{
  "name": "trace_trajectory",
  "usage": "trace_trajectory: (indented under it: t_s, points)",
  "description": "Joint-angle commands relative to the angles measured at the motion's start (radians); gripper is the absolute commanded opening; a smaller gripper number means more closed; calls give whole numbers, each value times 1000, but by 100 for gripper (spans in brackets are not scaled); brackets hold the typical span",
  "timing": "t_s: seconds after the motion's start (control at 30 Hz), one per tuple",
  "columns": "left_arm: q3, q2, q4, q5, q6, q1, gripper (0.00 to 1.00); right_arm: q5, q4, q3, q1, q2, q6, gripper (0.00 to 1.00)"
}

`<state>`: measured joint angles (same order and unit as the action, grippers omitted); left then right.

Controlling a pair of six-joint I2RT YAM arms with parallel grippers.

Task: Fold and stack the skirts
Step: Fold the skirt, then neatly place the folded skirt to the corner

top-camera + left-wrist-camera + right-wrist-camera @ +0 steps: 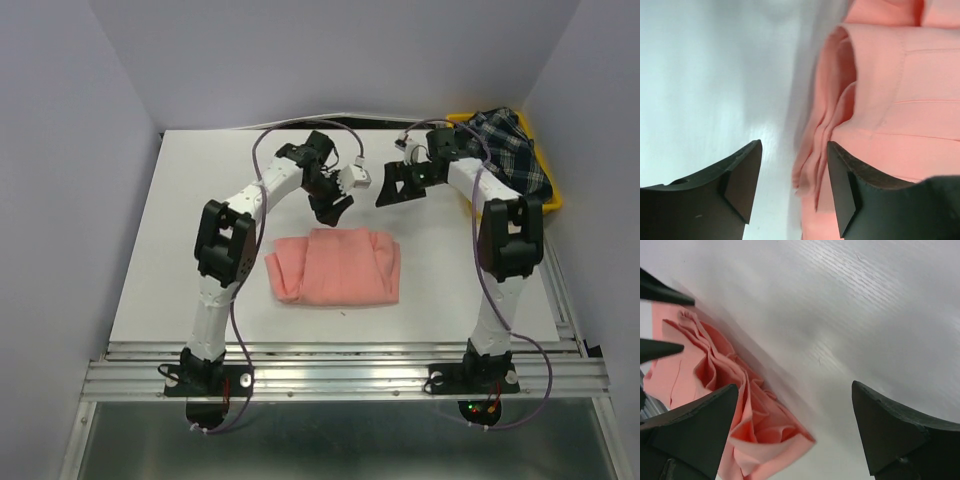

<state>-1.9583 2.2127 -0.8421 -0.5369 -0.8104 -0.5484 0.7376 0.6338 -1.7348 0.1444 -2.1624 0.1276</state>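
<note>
Black fingers [742, 180] of the left gripper [794, 185] are standing apart with nothing between them, hovering over the far edge of the folded salmon-pink skirt [335, 265], which is lying flat near the middle of the table [200, 200]. Right gripper [795, 425] is hanging just beside it, jaws spread wide and empty, above bare table at the skirt's far right corner. Plaid skirt [510, 145] is lying heaped in the yellow tray [552, 204] at the table's far right corner.
</note>
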Motion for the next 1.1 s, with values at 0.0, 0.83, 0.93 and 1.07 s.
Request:
trace_trajectory:
  t_s: [0.0,0.83,0.93,1.07]
  points:
    - [-88,-168,34,14,175,42,66,-73,16,124,-19,251,84,100]
    - [657,-786,423,431,945,271,99,-538,-186,459,586,498,-161,87]
    - [670,-797,428,466,924,275,99,-613,-197,449,641,423,-163,86]
    - [668,-795,431,480,918,285,99,-731,-93,411,652,282,-190,87]
